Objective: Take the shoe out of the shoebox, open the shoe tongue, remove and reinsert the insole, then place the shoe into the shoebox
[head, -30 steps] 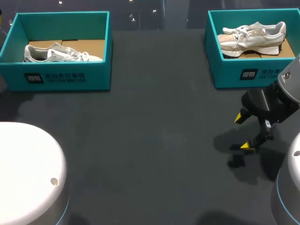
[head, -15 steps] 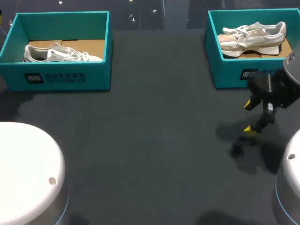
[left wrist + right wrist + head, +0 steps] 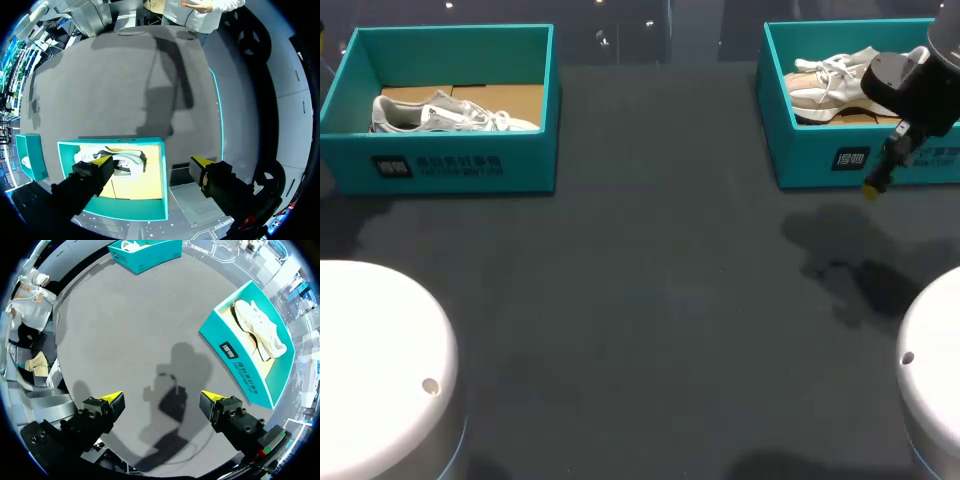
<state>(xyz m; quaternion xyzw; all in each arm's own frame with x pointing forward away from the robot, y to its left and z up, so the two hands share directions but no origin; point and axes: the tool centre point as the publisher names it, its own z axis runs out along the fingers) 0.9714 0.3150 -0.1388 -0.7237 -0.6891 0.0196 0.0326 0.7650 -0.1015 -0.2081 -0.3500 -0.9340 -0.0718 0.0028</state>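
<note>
Two teal shoeboxes stand at the table's far side. The left shoebox holds a grey-white shoe. A white and beige shoe lies in the right shoebox. My right gripper hangs open in front of that box, touching nothing. From the right wrist, the open right gripper is high above bare table, the right shoebox and its shoe off to one side. My left gripper is open, high over a teal shoebox with a shoe inside.
The white bases of my left arm and right arm fill the near corners. The left shoebox shows far ahead in the right wrist view. Dark table lies between the boxes and the bases.
My right gripper has risen off the table's middle right and moved away from me toward the right shoebox's front wall. The shoes and boxes have not moved.
</note>
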